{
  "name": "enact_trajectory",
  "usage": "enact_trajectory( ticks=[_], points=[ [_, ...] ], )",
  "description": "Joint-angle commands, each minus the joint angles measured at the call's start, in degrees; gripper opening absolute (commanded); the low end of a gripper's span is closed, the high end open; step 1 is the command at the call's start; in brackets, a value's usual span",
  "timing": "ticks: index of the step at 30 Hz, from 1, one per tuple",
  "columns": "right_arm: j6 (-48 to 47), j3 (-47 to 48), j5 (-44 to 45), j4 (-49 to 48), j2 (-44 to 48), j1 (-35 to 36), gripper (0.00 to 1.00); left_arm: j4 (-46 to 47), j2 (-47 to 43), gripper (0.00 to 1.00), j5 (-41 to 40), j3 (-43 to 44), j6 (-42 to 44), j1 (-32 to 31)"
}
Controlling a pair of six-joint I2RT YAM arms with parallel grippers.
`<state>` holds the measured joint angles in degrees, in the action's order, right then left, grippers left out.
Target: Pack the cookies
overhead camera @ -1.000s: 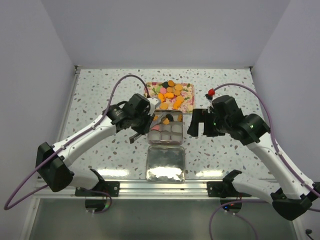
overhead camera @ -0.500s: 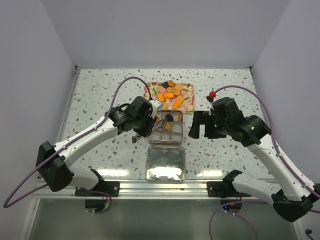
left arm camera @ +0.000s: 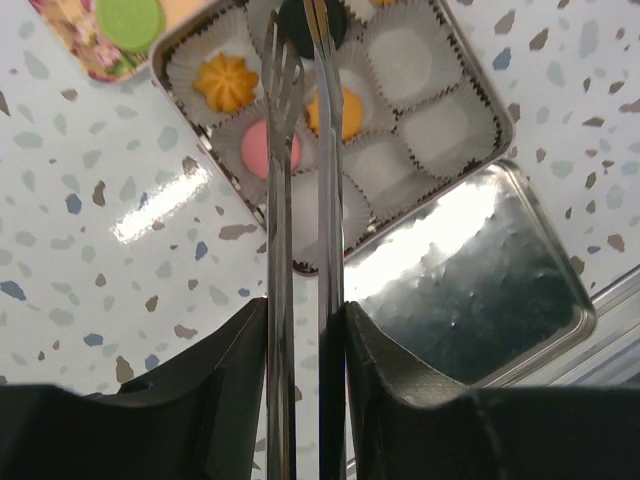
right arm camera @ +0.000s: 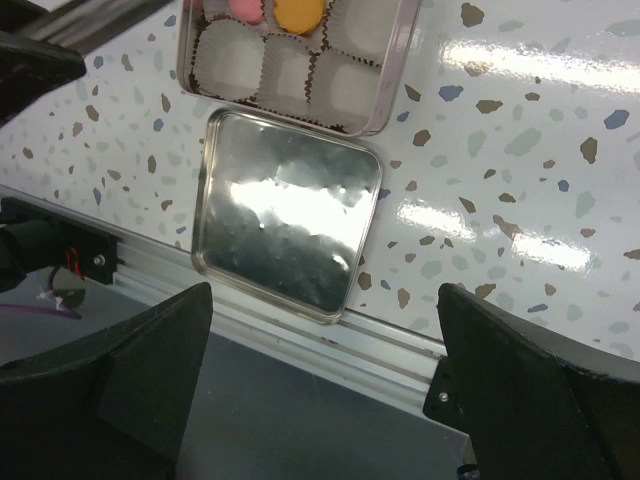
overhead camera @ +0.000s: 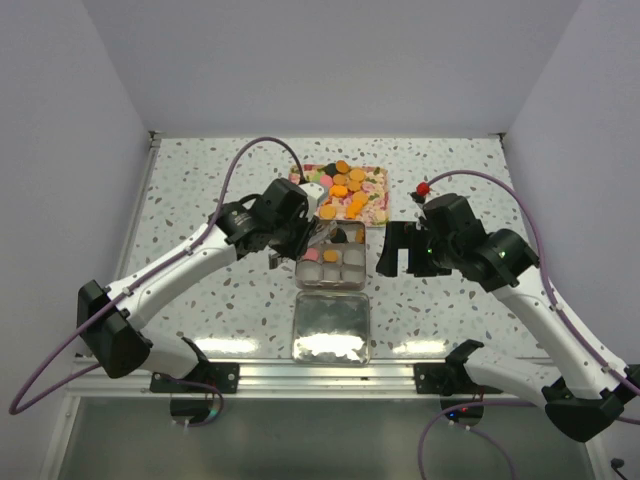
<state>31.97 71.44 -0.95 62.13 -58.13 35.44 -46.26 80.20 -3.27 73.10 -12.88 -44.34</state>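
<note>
Most cookies (overhead camera: pixel 340 192), chiefly orange, lie on the floral tray (overhead camera: pixel 375 212). The open tin (overhead camera: pixel 333 262) has white paper cups; a pink cookie (left arm camera: pixel 258 148), three orange ones (left arm camera: pixel 225 82) and a black one (left arm camera: pixel 300 20) sit in them. My left gripper (left arm camera: pixel 305 320) is shut on metal tongs (left arm camera: pixel 328 200). The tongs' tips hang slightly apart over the tin's far cups, and I see nothing between them. To the right of the tin my right gripper (overhead camera: pixel 400 250) stands open and empty, above the table.
The tin's lid (overhead camera: pixel 331 327) lies upside down just in front of the tin, by the front rail. A small red object (overhead camera: pixel 423 187) sits on my right arm. The right wrist view shows the lid (right arm camera: pixel 290 230) and the tin's near rim (right arm camera: pixel 395 60).
My left arm has carried the tongs farther over the tin toward the tray, and the tongs' arms have spread a little. The right arm has barely moved.
</note>
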Motion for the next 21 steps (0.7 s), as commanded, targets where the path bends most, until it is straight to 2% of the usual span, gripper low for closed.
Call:
enact_trajectory(
  ticks=[1,9,21],
  points=[
    [0.2,0.5,0.9,-1.0,-0.8,-0.2,0.99,-0.7,0.8,0.40,-3.0,8.1,0.6,-0.1],
    [-0.4,0.7,0.9,-1.8,-1.9,-0.2,0.99,-3.3,6.2,0.42,-8.7,14.0,2.5,0.1],
    [-1.0,0.5,0.9,-3.6,-4.1,-0.2,0.99,-4.5,23.2,0.46,-17.5,28.5,5.8,4.7]
  ],
)
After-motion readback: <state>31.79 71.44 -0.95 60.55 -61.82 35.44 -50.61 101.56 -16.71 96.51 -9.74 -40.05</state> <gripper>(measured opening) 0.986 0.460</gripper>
